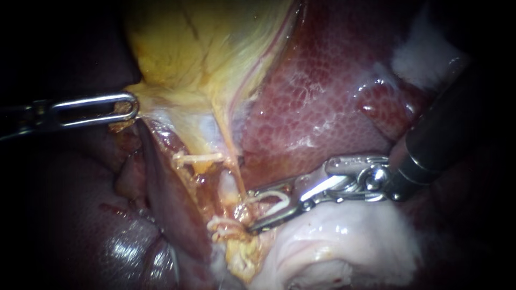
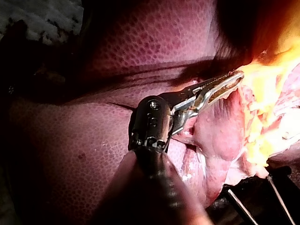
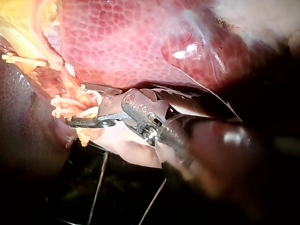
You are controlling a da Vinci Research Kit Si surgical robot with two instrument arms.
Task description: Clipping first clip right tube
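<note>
My left instrument (image 1: pixel 131 107) comes in from the left, its slotted jaws shut on the edge of the yellow gallbladder (image 1: pixel 204 48); the left wrist view shows the same hold (image 2: pixel 236 79). My right instrument (image 1: pixel 251 210) reaches in from the right with its two long jaws open. They straddle a thin pale tube (image 1: pixel 236 177) that runs down from the gallbladder. A white clip (image 1: pixel 275 198) lies between these jaws. In the right wrist view the right instrument (image 3: pixel 77 105) has its jaws on either side of the same pale strands.
The mottled red liver (image 1: pixel 322 96) fills the upper right. One white clip (image 1: pixel 196 158) sits on a strand left of the tube, and others (image 1: pixel 223 225) cluster just below the jaw tips. Pale white tissue (image 1: pixel 344 241) lies under the right instrument.
</note>
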